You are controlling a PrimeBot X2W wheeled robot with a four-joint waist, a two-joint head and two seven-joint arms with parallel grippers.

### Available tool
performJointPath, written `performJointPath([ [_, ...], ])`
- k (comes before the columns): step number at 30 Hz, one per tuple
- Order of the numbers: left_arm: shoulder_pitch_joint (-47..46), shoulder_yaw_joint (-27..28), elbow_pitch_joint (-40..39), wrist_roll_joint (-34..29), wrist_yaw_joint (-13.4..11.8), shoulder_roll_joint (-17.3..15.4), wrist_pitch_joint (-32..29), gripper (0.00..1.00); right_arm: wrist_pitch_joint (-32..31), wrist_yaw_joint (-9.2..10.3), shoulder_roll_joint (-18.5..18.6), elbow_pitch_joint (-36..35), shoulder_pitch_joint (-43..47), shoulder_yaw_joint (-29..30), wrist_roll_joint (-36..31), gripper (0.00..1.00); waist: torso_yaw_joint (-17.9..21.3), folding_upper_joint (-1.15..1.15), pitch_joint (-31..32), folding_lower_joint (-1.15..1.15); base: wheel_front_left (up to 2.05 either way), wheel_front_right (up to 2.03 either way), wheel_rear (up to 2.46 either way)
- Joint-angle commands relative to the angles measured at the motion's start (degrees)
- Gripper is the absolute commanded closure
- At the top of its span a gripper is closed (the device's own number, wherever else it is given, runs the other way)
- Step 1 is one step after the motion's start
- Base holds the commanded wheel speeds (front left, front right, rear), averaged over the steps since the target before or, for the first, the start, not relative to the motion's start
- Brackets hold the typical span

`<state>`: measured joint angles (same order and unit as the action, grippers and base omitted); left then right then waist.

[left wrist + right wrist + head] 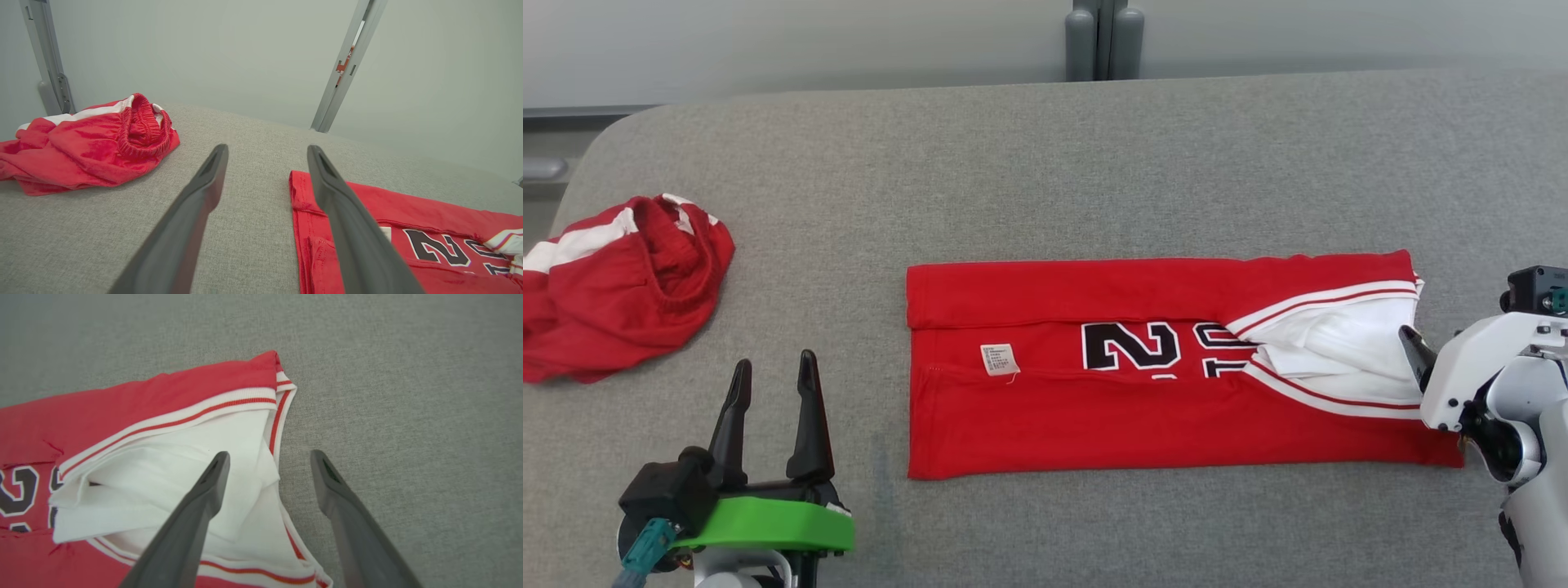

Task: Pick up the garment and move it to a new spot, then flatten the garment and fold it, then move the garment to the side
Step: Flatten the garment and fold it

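Left gripper [774, 359] is standing open, empty, short of the hem | right gripper [269, 454] is hanging open astride the neck edge | jersey [1094, 425] is lying folded lengthwise mid grey pad [1045, 163] | risk: closing here is likely catching only loose white layers, pulling the side folds apart | red shorts [621, 286] are lying well apart, far left

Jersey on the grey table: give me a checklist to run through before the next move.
1. The left gripper is open, empty and off the jersey: ok.
2. The right gripper is open with nothing held: ok.
3. The jersey's long sides are folded in to make a band: ok.
4. The white fabric at the striped-trim end lies flat: not ok, bunched.
5. The right gripper touches that fabric: cannot tell.
6. The red shorts lie apart from the jersey on the table: ok.
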<state>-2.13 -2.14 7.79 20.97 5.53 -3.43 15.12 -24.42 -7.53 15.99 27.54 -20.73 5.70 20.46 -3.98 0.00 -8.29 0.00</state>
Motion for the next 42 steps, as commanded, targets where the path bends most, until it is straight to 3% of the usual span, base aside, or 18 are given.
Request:
performJointPath([
  [1, -1.17, 0.0, 0.12, -0.55, 0.27, 0.0, 0.0, 0.0, -0.41, 0.09, 0.36, 1.72, -0.95, -0.11, -0.2, 0.0, -1.04, 0.0, -0.9, 0.0, 0.0, 0.0, 0.0],
  [11, -1.6, 0.86, 0.56, -1.37, 0.92, 0.11, 0.0, 0.0, -2.45, 0.08, -0.01, 11.61, -2.42, -3.7, 1.79, 0.0, -2.19, 0.0, -1.66, 0.0, 0.0, 0.0, 0.0],
  [13, -1.44, 0.98, 0.59, -1.6, 0.98, 0.12, 0.0, 0.0, -2.06, 0.08, 0.01, 12.55, -2.68, -3.86, 2.09, 0.74, -2.08, 0.0, -1.49, 0.0, 0.0, 0.0, 0.0],
  [14, -1.31, 1.0, 0.64, -1.76, 1.04, 0.12, 0.0, 0.0, -1.69, 0.09, 0.27, 12.77, -2.81, -3.91, 2.15, 1.0, -1.98, 0.0, -1.39, 0.0, 0.0, 0.0, 0.0],
  [26, 0.57, 1.27, 0.6, -1.85, 1.26, 0.21, 0.01, 0.0, 5.32, 0.11, 8.45, 11.13, -2.88, 2.12, -1.84, 1.0, 0.51, 0.0, 0.81, 0.0, 0.0, 0.0, 0.0],
  [31, 0.62, 1.12, 0.72, -1.64, 1.32, 0.26, 0.01, 0.0, 4.88, 0.1, 12.05, 7.8, -1.48, 5.47, -5.05, 1.0, 1.44, 0.0, 0.84, 0.0, 0.0, 0.0, 0.0],
  [37, 0.4, 1.28, 0.86, -1.93, 1.39, 0.32, 0.01, 0.0, 1.1, 0.1, 10.12, -0.84, 0.82, 4.51, -6.36, 1.0, 2.2, 0.0, 1.02, 0.0, 0.0, 0.0, 0.0],
  [42, -0.07, 1.09, 1.07, -2.48, 1.32, 0.34, 0.01, 0.0, -2.48, 0.1, 7.14, -9.88, 3.12, -3.18, -4.98, 1.0, 2.25, 0.0, 1.65, 0.0, 0.0, 0.0, 0.0],
])
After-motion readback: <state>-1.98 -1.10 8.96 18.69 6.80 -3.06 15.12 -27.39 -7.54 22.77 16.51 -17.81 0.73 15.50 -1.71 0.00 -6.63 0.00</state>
